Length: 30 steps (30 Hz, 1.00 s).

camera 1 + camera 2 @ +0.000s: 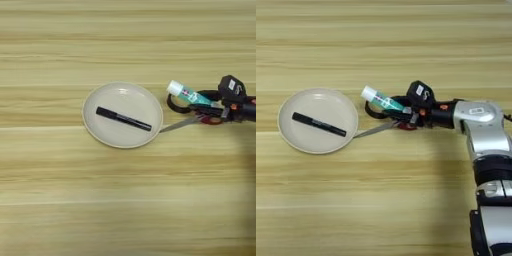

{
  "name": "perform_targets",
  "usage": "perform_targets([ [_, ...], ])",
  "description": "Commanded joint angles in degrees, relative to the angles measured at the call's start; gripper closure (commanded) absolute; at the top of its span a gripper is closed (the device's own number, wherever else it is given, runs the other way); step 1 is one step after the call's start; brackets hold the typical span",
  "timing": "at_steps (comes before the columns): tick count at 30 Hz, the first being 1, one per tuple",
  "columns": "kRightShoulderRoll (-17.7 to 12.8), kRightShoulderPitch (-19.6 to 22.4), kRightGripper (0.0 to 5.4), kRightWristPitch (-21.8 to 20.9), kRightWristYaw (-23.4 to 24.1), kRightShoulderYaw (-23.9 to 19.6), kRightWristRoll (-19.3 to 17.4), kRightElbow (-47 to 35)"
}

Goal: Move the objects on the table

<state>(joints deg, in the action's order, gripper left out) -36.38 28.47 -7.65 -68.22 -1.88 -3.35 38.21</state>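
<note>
Silver forearm (482, 131) reaches in; claw (406, 111) clamped on glue stick (381, 100), just right of plate (291, 140), above scissors (378, 129). Marker (318, 124) already on plate; glue stick apparently left to place

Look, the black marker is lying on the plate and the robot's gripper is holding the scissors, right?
Not quite. In the right eye view the gripper holds the glue stick; the scissors lie on the table beneath. The black marker does lie on the plate.
</note>
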Motion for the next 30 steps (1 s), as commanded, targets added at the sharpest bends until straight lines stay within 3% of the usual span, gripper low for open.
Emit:
perform_targets([
  [1,-3.8,3.9,3.74,-3.8,1.1,-0.6,0.4,0.3],
  [10,-5.3,3.2,3.74,-8.4,-0.5,-0.6,1.3,4.7],
  [30,-7.5,-0.8,3.74,-11.5,-4.1,-0.6,1.4,6.2],
])
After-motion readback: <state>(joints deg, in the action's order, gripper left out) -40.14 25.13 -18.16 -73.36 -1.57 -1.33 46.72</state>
